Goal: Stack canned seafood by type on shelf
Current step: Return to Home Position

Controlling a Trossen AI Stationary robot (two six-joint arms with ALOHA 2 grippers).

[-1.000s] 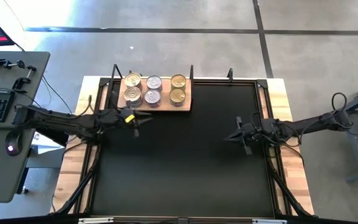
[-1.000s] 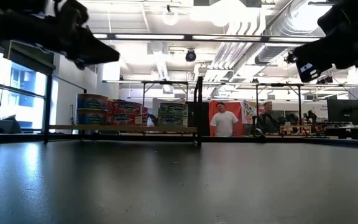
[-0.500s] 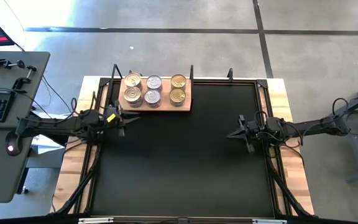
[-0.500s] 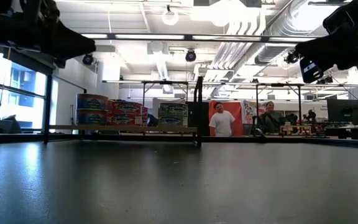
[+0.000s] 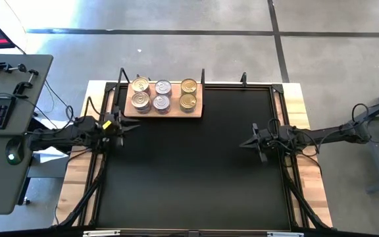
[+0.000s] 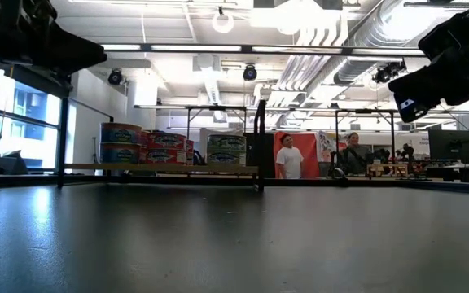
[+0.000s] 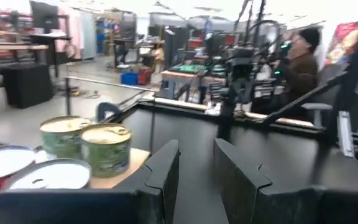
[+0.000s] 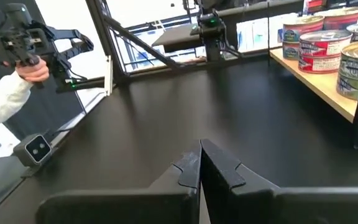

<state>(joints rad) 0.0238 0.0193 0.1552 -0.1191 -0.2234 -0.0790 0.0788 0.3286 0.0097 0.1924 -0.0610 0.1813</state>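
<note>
One black table (image 5: 189,171) carries one wooden shelf (image 5: 175,95) at its far left edge. Six cans (image 5: 162,102) show their lids from above. At table level the stacks stand two high, with the rear ones hidden. The left gripper (image 5: 125,125), near the shelf, is slightly parted and empty. The right gripper (image 5: 245,143), well apart, is pressed together and empty.

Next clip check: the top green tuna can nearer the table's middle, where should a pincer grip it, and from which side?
Likely from above, pinching across the round side wall of the green can, one contact on its free outer side, one in the gap toward the silver-lidded stack. The other green stack stands close behind, so that axis looks blocked.
</note>
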